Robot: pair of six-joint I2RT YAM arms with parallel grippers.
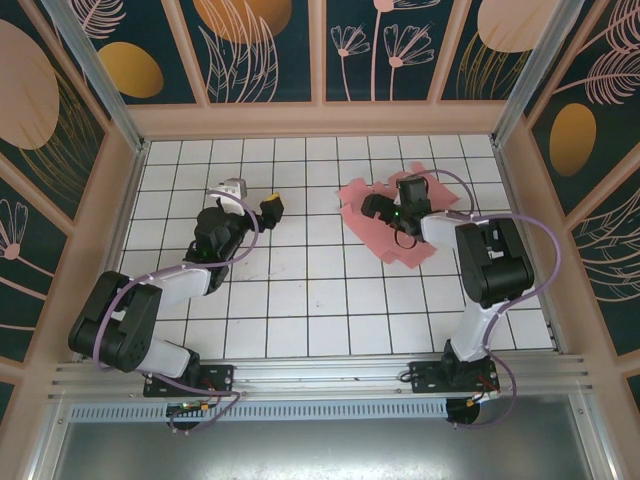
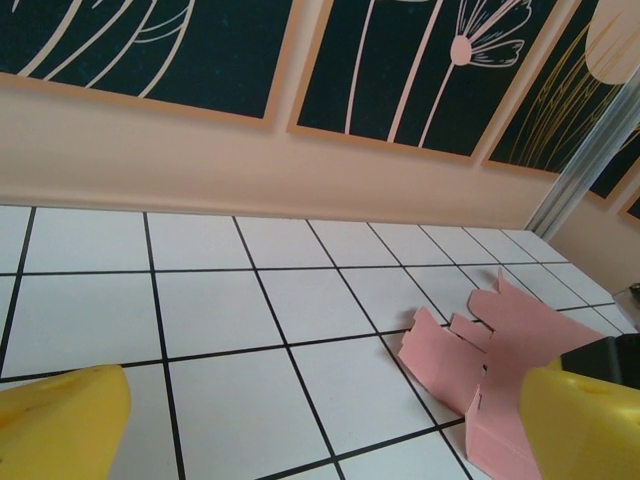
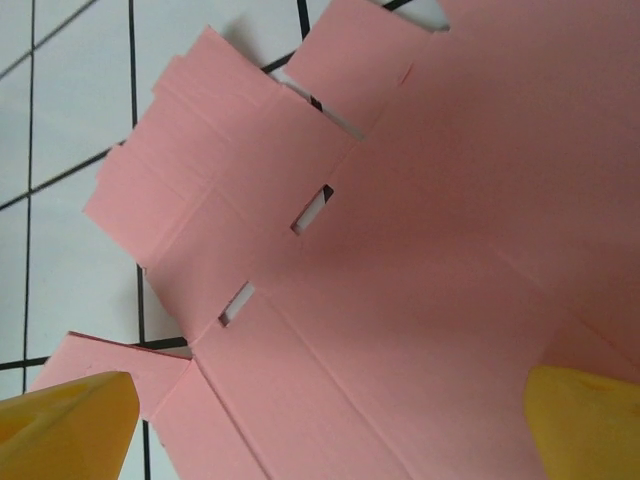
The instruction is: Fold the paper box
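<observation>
Top view: your paper box (image 1: 400,250) lies flat, unfolded, on the tabletop (image 1: 300,300), right of centre, under the right gripper (image 1: 375,208); left gripper (image 1: 270,207) sits well apart.
Left wrist: fingers (image 2: 60,425) spread (box ahead, lower right).
Right wrist: fingers (image 3: 65,415) spread wide over the box.

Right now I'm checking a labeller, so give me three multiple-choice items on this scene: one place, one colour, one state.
1. The box lies: A under the right gripper; B against the left wall; C by the arm bases.
2. The box is: A white; B pink; C green.
3. The right gripper is: A shut on the box; B shut on nothing; C open.
Answers: A, the gripper hangs right over the sheet; B, the card is pink; C, its fingers stand wide apart.
</observation>
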